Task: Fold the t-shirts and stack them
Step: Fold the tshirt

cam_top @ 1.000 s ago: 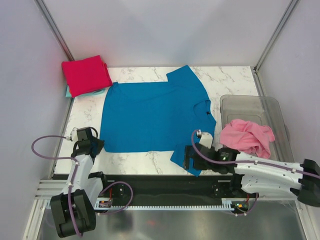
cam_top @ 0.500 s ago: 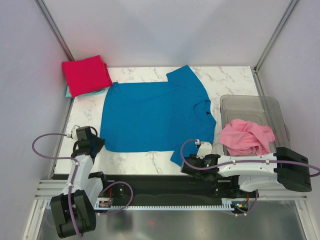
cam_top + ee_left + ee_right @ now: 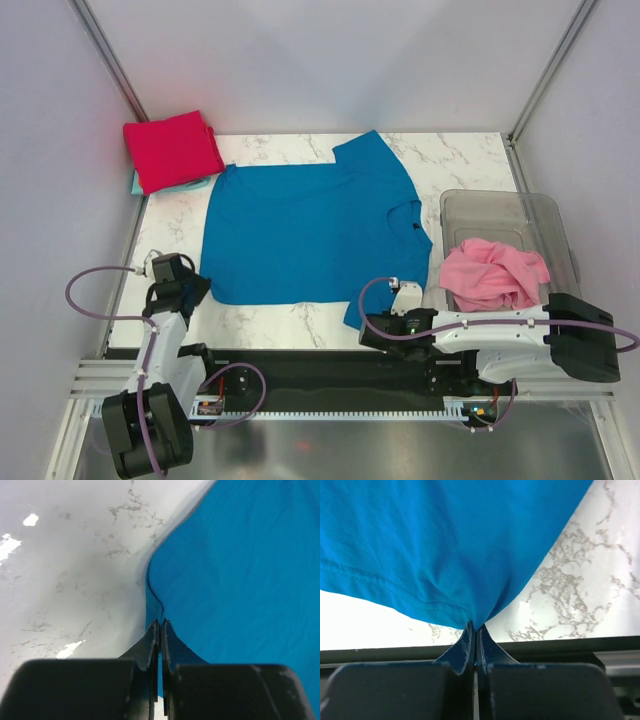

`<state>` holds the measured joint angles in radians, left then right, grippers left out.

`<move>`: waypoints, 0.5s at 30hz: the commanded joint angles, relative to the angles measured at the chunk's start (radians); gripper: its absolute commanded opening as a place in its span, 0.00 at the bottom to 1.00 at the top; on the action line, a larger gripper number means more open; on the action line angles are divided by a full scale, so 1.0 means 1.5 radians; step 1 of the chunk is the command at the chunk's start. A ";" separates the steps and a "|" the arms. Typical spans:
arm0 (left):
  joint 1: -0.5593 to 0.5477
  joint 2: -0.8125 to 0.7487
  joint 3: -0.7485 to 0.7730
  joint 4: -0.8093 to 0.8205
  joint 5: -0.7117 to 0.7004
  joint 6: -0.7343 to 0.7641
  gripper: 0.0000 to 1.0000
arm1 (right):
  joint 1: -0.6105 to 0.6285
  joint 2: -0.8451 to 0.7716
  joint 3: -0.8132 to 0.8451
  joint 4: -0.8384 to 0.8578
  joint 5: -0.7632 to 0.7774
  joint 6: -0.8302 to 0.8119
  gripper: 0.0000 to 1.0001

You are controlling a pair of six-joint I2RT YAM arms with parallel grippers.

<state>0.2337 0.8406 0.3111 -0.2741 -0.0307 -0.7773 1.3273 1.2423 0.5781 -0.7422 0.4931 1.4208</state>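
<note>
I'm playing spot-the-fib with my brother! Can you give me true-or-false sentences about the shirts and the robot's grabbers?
1. The right gripper is shut on the blue t-shirt. True.
2. The pink t-shirt is neatly folded. False: it lies crumpled in the clear tub.
3. The red t-shirt lies folded at the far left. True.
4. The left gripper is wide open. False: it is shut on the blue t-shirt's edge.

The white-and-black left arm (image 3: 158, 345) rises from its base and bends forward. The black two-finger left gripper (image 3: 159, 624) is pinched flat on a hem corner of the bright blue cloth t-shirt (image 3: 240, 570). The right arm (image 3: 500, 328) stretches leftward, low and nearly level. The right gripper (image 3: 475, 626) is clamped tight on that shirt's sleeve corner.
</note>
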 commanded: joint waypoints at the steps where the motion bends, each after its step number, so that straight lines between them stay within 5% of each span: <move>1: 0.000 -0.021 0.007 0.025 0.069 0.033 0.02 | 0.015 -0.020 0.011 -0.047 0.011 0.014 0.00; 10: 0.001 -0.036 0.104 -0.076 0.138 0.038 0.02 | 0.037 0.007 0.215 -0.184 0.144 -0.010 0.00; 15: 0.002 0.005 0.175 -0.121 0.148 0.067 0.02 | -0.040 0.026 0.307 -0.184 0.194 -0.131 0.00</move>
<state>0.2337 0.8219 0.4980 -0.3981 0.1528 -0.7406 1.3239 1.2678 0.9756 -0.9798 0.6807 1.3399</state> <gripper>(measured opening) 0.030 0.010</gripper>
